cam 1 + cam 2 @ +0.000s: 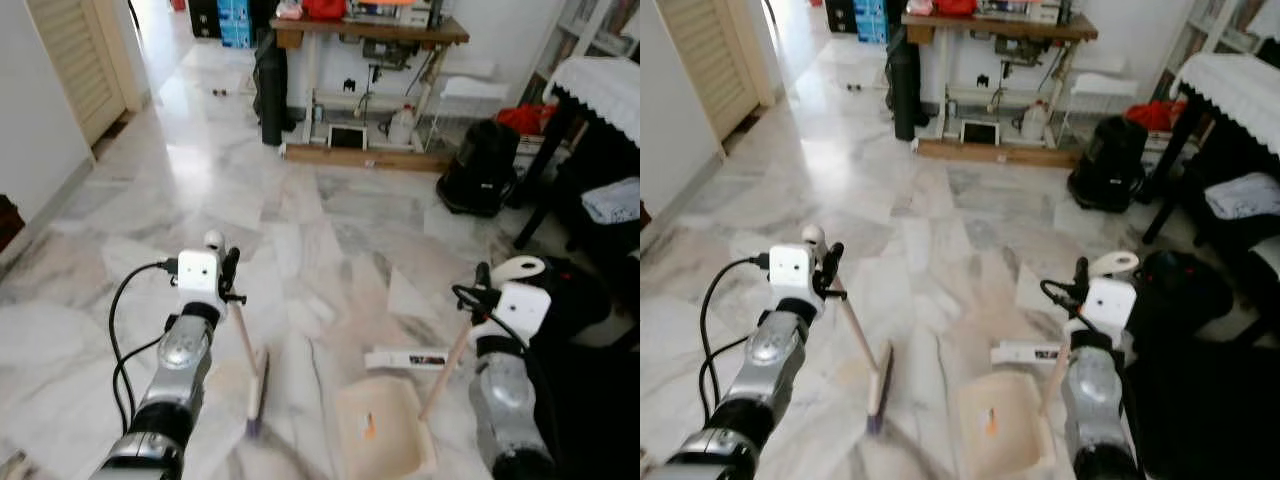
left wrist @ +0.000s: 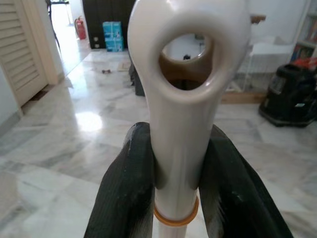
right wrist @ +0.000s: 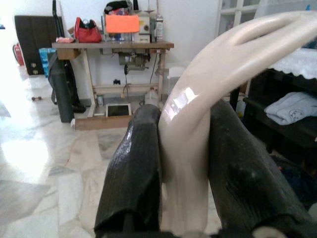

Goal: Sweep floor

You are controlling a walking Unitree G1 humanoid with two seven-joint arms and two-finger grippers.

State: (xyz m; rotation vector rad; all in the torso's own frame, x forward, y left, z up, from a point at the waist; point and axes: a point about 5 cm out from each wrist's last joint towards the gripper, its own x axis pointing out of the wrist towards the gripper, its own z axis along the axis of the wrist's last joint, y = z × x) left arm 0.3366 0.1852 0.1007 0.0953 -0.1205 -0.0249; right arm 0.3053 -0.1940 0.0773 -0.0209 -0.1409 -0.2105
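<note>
My left gripper [image 1: 228,272] is shut on the cream top of a broom handle [image 2: 179,114], which has a hanging hole at its end. The wooden handle [image 1: 245,340] slants down to the broom head [image 1: 257,392], which rests on the marble floor ahead of me. My right gripper [image 1: 482,290] is shut on the cream grip [image 3: 190,124] of a dustpan handle [image 1: 445,375]. The beige dustpan [image 1: 385,445] sits on the floor between my arms, just right of the broom head, with a small orange scrap [image 1: 369,425] inside it.
A flat white strip [image 1: 405,358] lies on the floor behind the dustpan. A wooden table [image 1: 370,35] with a red bag [image 1: 270,90] stands at the back, and a black vacuum cleaner [image 1: 480,170] is at the right. A white-cloth-covered table [image 1: 600,80] is far right, a louvred door [image 1: 75,60] left.
</note>
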